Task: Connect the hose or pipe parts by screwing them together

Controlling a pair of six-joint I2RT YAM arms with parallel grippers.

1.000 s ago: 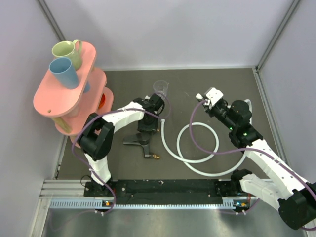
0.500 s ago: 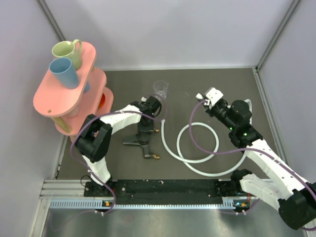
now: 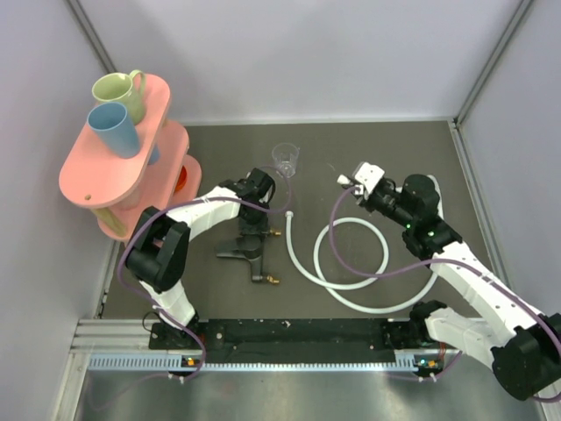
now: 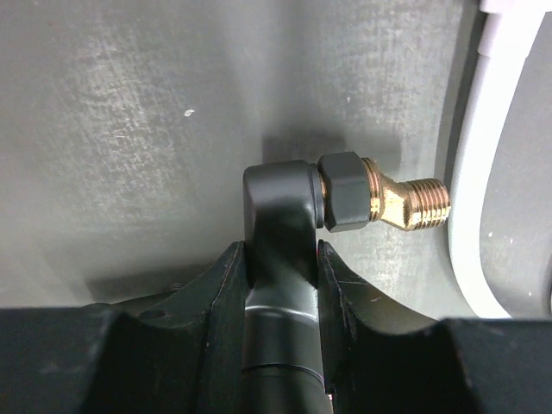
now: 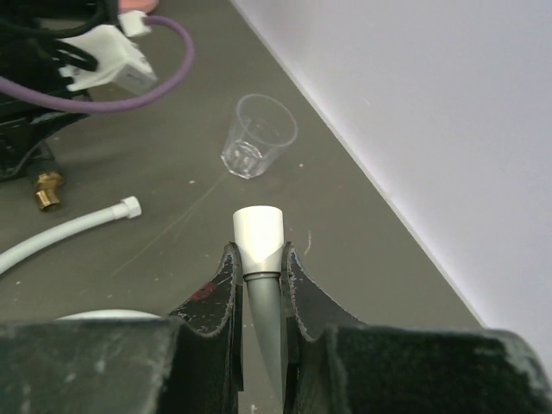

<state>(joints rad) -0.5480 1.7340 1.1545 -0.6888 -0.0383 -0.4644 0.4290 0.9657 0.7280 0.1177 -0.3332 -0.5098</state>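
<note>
The black T-shaped fitting point(image 3: 249, 250) lies on the dark table, one brass tip point(image 3: 273, 281) toward the near side. My left gripper point(image 3: 254, 217) is shut on it. In the left wrist view both fingers point(image 4: 231, 285) press the black stem point(image 4: 280, 216), and a brass threaded elbow point(image 4: 412, 203) sticks out to the right. The white hose point(image 3: 355, 285) lies in loops mid-table. My right gripper point(image 3: 346, 181) holds one end raised, shut on its white end connector point(image 5: 259, 231). The hose's other end point(image 5: 128, 207) rests on the table near the fitting.
A clear plastic cup point(image 3: 286, 160) stands behind the fitting, also seen ahead of the right gripper point(image 5: 256, 136). A pink rack point(image 3: 105, 175) with two mugs stands at the far left. Grey walls close the back and the sides. Purple cables run along both arms.
My left gripper has narrowed onto the fitting's stem and shifted slightly left. My right gripper has moved a little left with the hose end in it.
</note>
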